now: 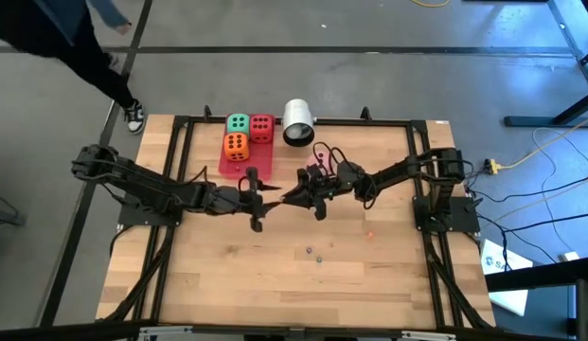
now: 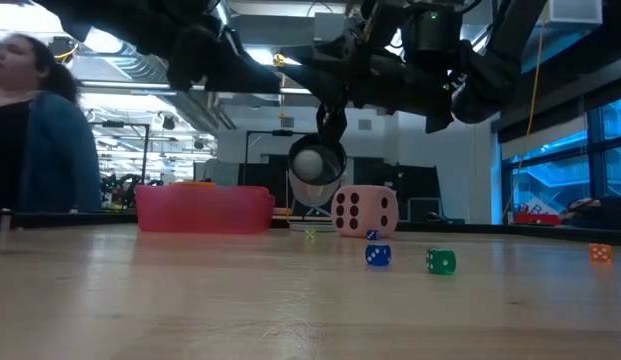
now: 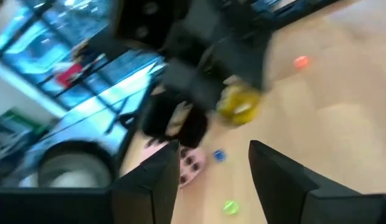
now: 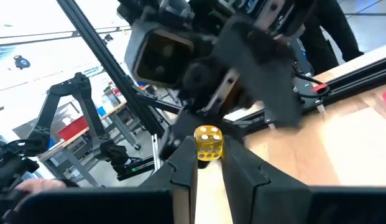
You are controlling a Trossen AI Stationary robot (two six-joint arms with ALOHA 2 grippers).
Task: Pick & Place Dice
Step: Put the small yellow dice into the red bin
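On my feed: right gripper, fingers pinching a small yellow die; left gripper facing it mid-tabletop, fingers spread, holding nothing. Green die, red die and orange die sit on the red tray beyond both; pink die rests under the right gripper's body.

Wooden table: red tray, white cylinder, perhaps tiny dice.

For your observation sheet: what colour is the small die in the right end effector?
Yellow die with white pips; right wrist view.
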